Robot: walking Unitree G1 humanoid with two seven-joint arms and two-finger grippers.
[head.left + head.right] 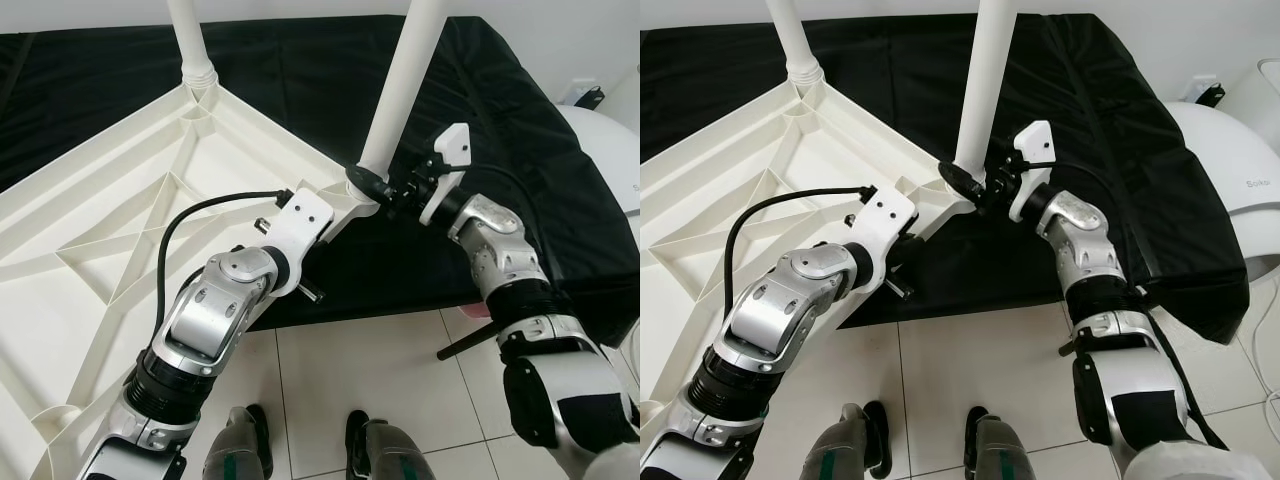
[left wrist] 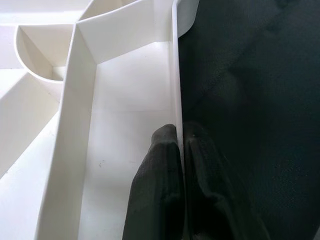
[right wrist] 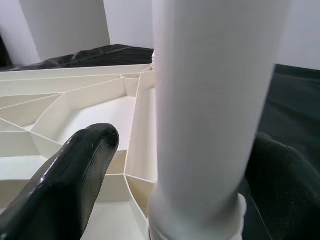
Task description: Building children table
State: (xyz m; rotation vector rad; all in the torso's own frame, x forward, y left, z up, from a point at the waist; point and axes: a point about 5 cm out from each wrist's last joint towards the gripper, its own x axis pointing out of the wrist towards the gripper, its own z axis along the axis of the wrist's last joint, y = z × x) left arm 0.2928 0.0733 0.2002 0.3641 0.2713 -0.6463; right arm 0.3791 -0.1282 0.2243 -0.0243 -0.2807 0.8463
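Left eye view: a white plastic children's tabletop (image 1: 120, 230) lies upside down, its ribbed underside facing up, on a surface draped in a black cover (image 1: 330, 80). Two white table legs stand up from its corners: a far leg (image 1: 190, 40) at the back corner and a near leg (image 1: 400, 90) at the corner closest to the robot's right side. The left claw (image 1: 335, 215) reaches along the tabletop's edge rim just beside that near corner. The right claw (image 1: 385, 190) sits at the base of the near leg, its black fingers on either side of the leg's foot. Below, white floor tiles (image 1: 360, 360) and the robot's own feet (image 1: 300, 440) show.

Right eye view: the same layout; a white rounded appliance (image 1: 1230, 170) stands on the floor to the right of the black cover.

Left wrist view: the two black fingers (image 2: 155, 190) are pinched tight on the thin upright rim of the tabletop, one finger inside the ribbed cell and one outside against the black cover, so this claw is clamped on the tabletop.

Right wrist view: the near leg rises close in front, with one black finger (image 3: 70, 180) on one side of it and the other finger on the other side. The claw brackets the leg's base; whether the fingers actually press on the leg I cannot tell.
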